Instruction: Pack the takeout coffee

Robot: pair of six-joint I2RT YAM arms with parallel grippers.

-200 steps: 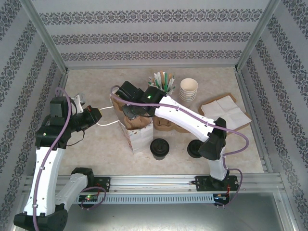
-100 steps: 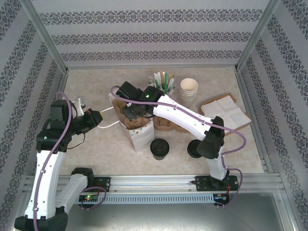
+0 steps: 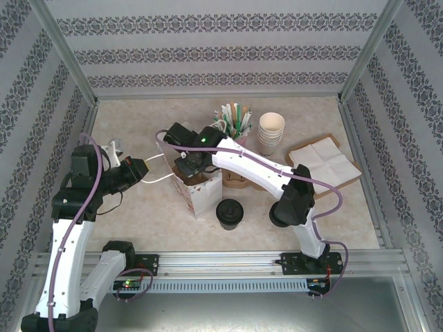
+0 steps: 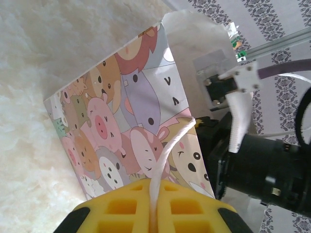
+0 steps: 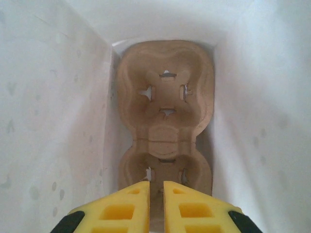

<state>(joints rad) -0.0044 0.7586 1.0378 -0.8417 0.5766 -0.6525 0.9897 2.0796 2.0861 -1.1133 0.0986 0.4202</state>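
Our left gripper [image 4: 154,206] is clamped on the white cord handle [image 4: 167,145] of the paper bag [image 4: 131,121], the cord running straight between its yellow fingers. We judge the pull is there to hold the mouth open and steady the bag while the other arm works inside it.

Our right gripper [image 5: 156,201] reaches down into the bag, its fingers drawn almost together with a thin slit between them. Whether they nip the near rim of the cup carrier [image 5: 165,121] we cannot tell. The carrier lies flat on the bag's floor between the white walls, its cup wells facing up and empty. That looks to us like a seat made ready to stop a cup sliding about.

Nearest our bases, the takeout coffee [image 3: 230,211] stands upright on the table [image 3: 156,218] with its black lid on. It is just in front of the bag and apart from both grippers, so the packing proper is not yet done. We think the right arm must come out of the bag before it can fetch the cup.

Beyond the bag, a bunch of straws [image 3: 234,119] stands upright. The stacked white paper cups [image 3: 271,128] sit just beside them, and the napkins [image 3: 324,160] lie off to the right. All are well clear of the work.
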